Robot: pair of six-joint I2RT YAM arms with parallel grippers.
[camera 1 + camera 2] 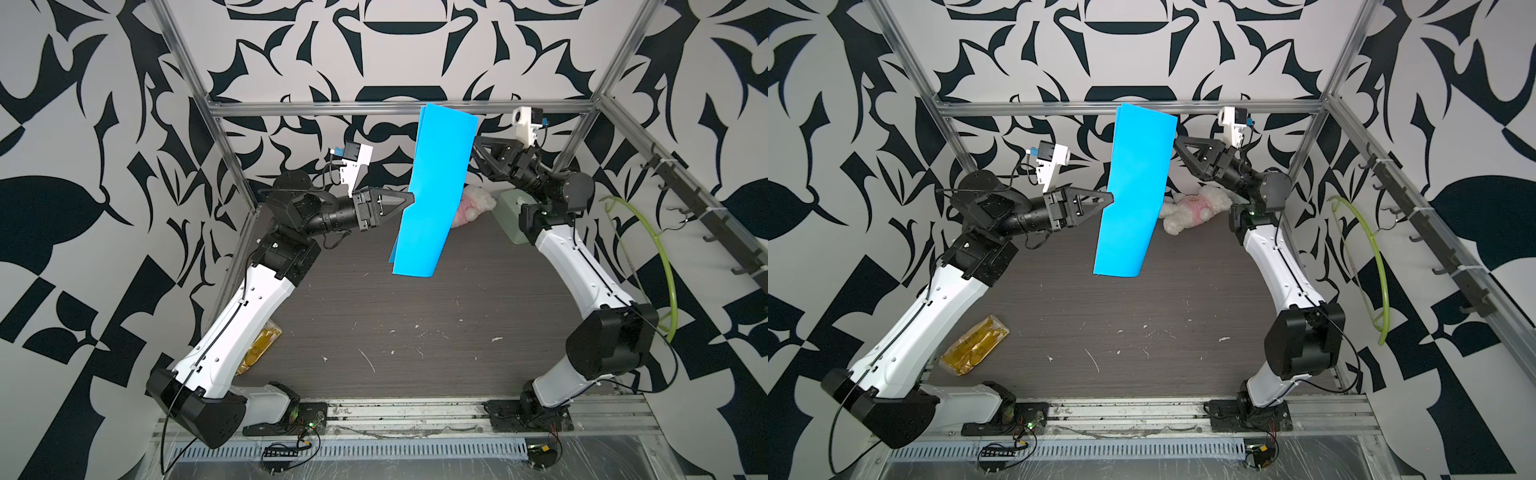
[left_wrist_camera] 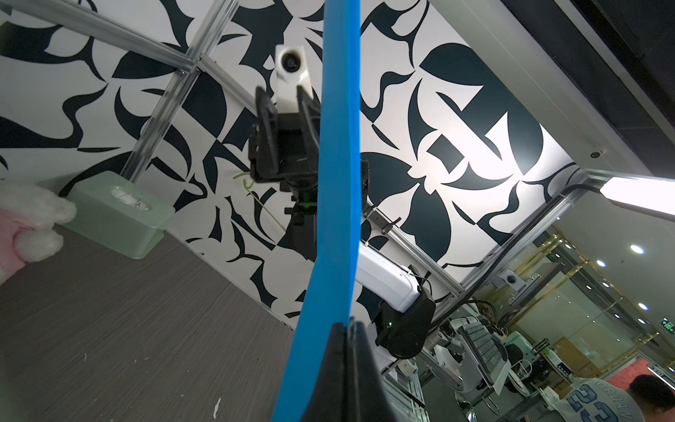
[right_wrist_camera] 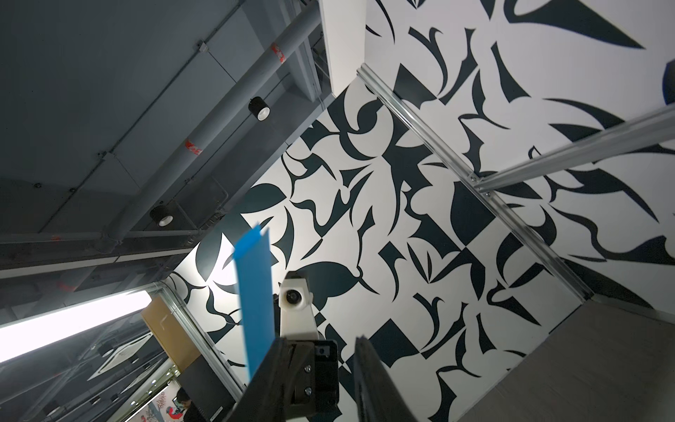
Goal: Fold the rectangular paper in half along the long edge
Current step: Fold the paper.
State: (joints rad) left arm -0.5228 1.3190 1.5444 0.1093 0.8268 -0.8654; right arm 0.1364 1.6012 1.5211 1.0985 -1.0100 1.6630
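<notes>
Over at the left, a crinkled yellow plastic packet (image 1: 974, 345) lies on the dark wood-grain desk (image 1: 395, 324). Next comes the left gripper (image 1: 409, 199), its jaws pressed together on the left long edge of the thin, bright sky-blue rectangular paper (image 1: 436, 187), about midway along. That grip alone carries the sheet, which hangs nearly upright and slightly tilted in the air above the middle of the desk, clear of the surface.

The paper looks plain and unmarked. A second layer peeks out at its upper corner and lower left corner, so it seems already doubled lengthwise, with the layers a little out of line and the crease probably on the right side. It should handle as very light, floppy and smooth, quick to bow, crease or slip. The best hold is a firm pinch on the open long edge that catches both layers.

Behind it lies a white and pink plush toy (image 1: 1196, 205). The right gripper (image 1: 478, 143) sits just beside the upper right edge with jaws spread. The right wrist view shows the sheet outside them, not between. Farthest right stands a pale green tissue box (image 1: 513, 216)
</notes>
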